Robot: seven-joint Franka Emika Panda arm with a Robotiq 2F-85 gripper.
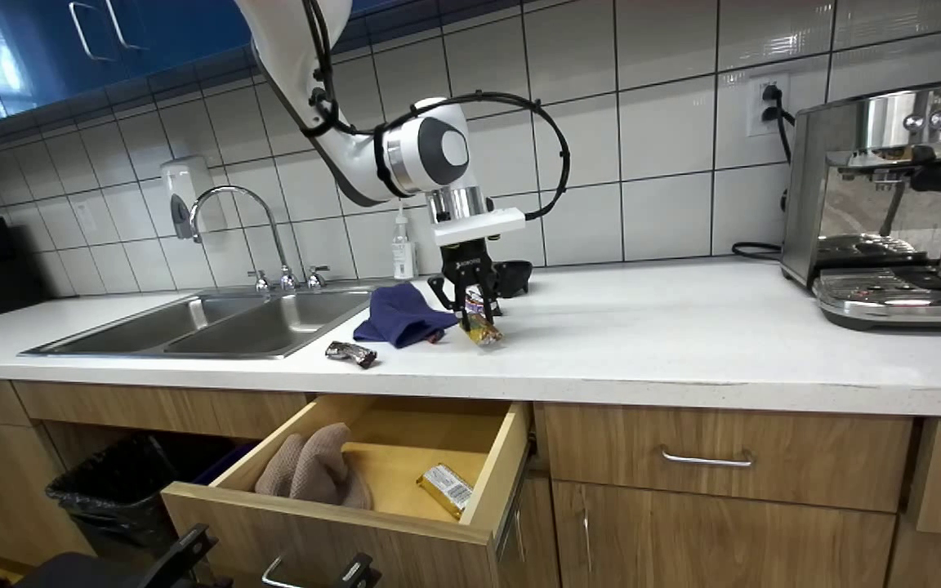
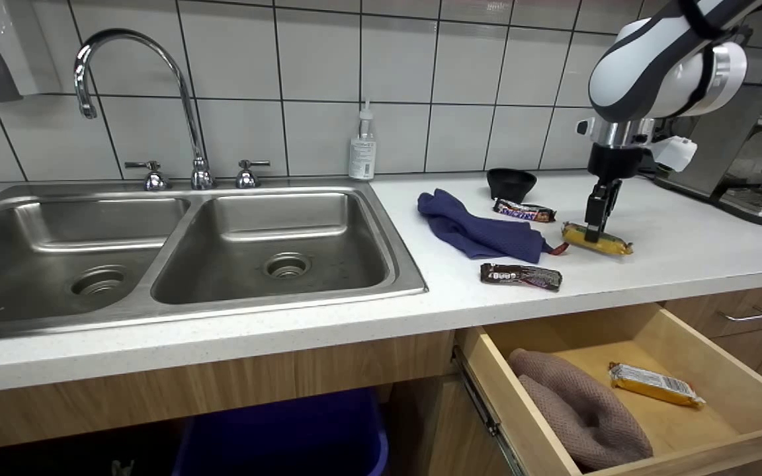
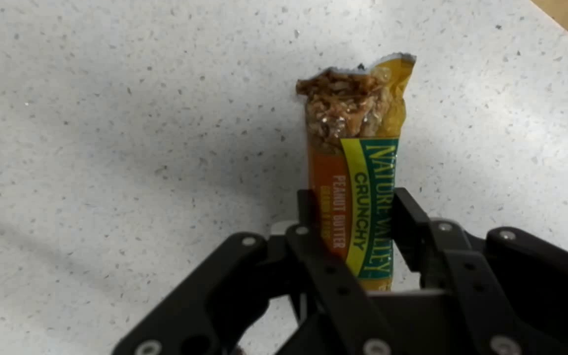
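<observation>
Pincer [image 3: 352, 214] clamped across the bar [image 3: 355, 177], at or just above the bench [image 2: 685, 248]; likely light, brittle inside, slick outside; best held mid-length by its long edges, gently.

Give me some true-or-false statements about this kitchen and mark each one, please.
1. The gripper holds a granola bar. True.
2. The drawer is shut. False: it is open.
3. A brown cloth lies in the drawer. True.
4. The blue cloth lies in the sink. False: it lies on the counter, beside the sink.
5. A coffee machine stands on the counter. True.
6. The bowl is white. False: it is black.
</observation>
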